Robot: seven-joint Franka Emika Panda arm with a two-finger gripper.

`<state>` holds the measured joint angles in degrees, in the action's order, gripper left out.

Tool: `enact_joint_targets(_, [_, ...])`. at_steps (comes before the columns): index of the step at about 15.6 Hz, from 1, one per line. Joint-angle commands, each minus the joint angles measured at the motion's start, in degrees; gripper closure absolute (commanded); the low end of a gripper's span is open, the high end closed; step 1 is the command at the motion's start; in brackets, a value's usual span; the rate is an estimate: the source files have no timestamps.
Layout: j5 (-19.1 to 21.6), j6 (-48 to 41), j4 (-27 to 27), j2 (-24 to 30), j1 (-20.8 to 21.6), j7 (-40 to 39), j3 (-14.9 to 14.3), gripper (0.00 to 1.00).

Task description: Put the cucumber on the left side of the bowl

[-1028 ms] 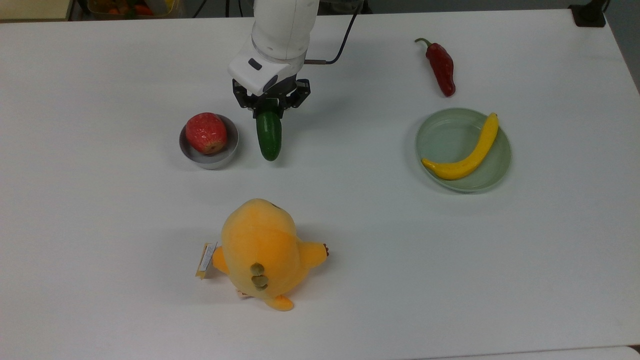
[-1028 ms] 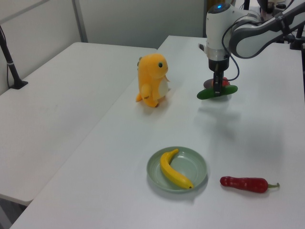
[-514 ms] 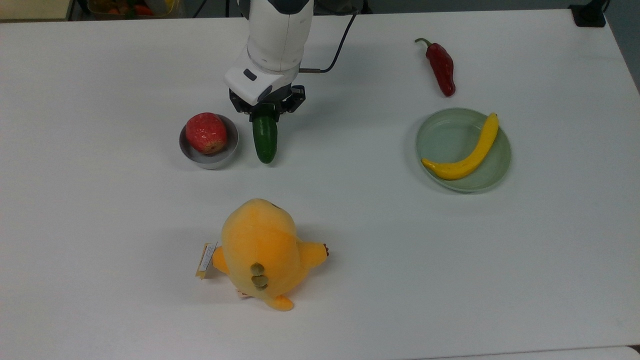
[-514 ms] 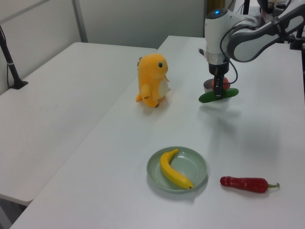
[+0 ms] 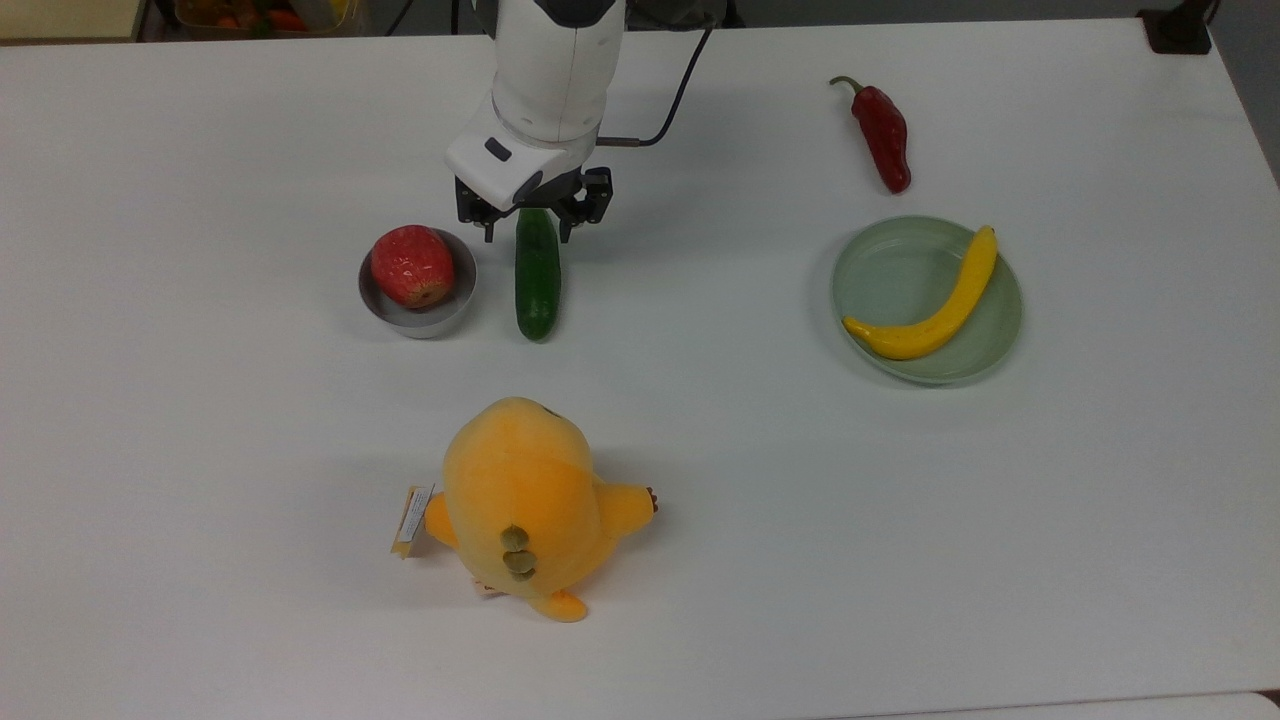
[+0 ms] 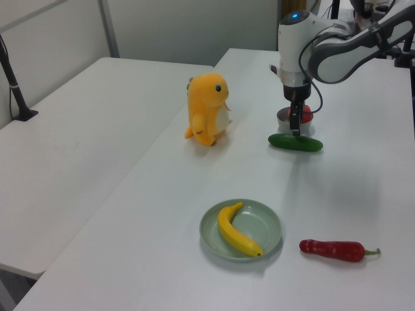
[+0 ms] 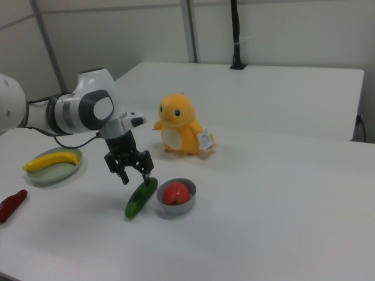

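Beside the bowl [image 5: 418,300], on the top view's right, we see the cucumber [image 5: 537,273] lying on the table [image 5: 700,500] | gripper [image 5: 532,222] spread wide above its far end | placement apparently done, retreat remains.

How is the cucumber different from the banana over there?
The cucumber is dark green and straight; the banana is yellow and curved. The cucumber lies on the bare table beside the bowl, under the open gripper, while the banana lies in a pale green plate. Both are long and smooth.
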<state>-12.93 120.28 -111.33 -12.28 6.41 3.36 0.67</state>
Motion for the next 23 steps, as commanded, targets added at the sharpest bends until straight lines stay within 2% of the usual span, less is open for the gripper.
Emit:
enact_joint_targets(1, [2.4, -0.4, 0.2, 2.8, 0.0, -1.2, -0.1, 0.0])
enact_joint_targets(9, [13.0, -3.5, 1.7, 11.6, 0.0, -0.9, -0.1, 0.0])
enact_joint_targets(15, [13.4, -6.8, 4.8, 11.5, -0.1, 9.7, 0.5, 0.0])
enact_joint_targets(17, [13.2, -10.1, 6.2, 11.1, -0.2, 9.9, 0.5, 0.0])
enact_joint_targets(23, [13.2, -10.2, 6.3, 9.7, -0.7, 9.8, 0.6, 0.0])
